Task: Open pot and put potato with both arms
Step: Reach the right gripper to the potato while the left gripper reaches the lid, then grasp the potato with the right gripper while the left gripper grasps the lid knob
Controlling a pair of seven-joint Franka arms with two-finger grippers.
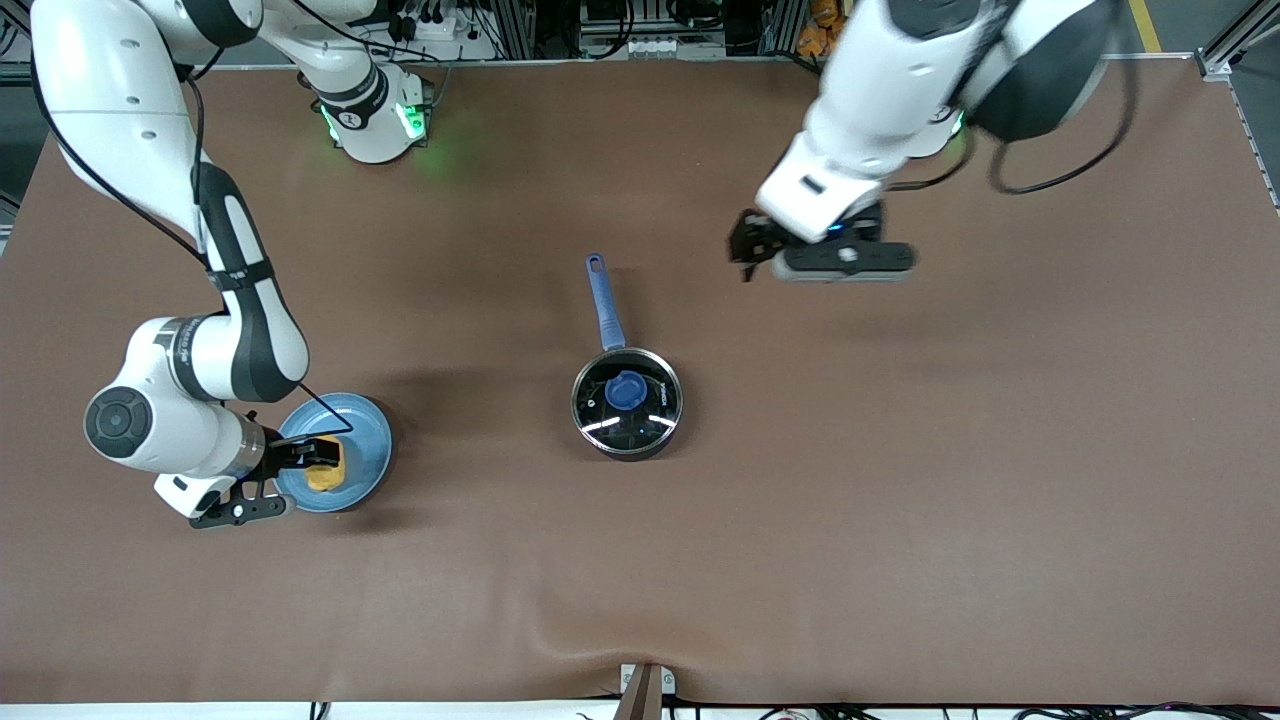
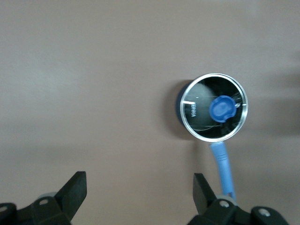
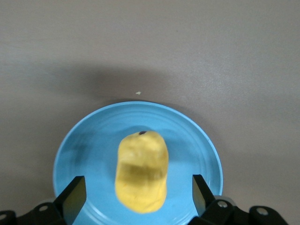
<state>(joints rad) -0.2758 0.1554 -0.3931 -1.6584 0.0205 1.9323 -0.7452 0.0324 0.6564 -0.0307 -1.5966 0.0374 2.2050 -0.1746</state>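
The black pot (image 1: 627, 400) stands mid-table with a glass lid and its blue knob (image 1: 625, 390) on it; its blue handle (image 1: 604, 305) points toward the robots' bases. The yellow potato (image 1: 325, 478) lies on a light-blue plate (image 1: 365, 440) toward the right arm's end. My right gripper (image 1: 322, 458) is low over the plate, open, with the potato (image 3: 142, 171) below its fingers (image 3: 75, 194), not touching them. My left gripper (image 1: 748, 250) is open and empty, up over bare table beside the handle's tip. The left wrist view shows the pot (image 2: 213, 108) and that gripper (image 2: 139, 190).
The brown table cover (image 1: 900, 500) runs to the edges all round. The right arm's wrist (image 1: 125, 420) hangs low beside the plate. The plate's rim (image 3: 93, 140) shows in the right wrist view around the potato.
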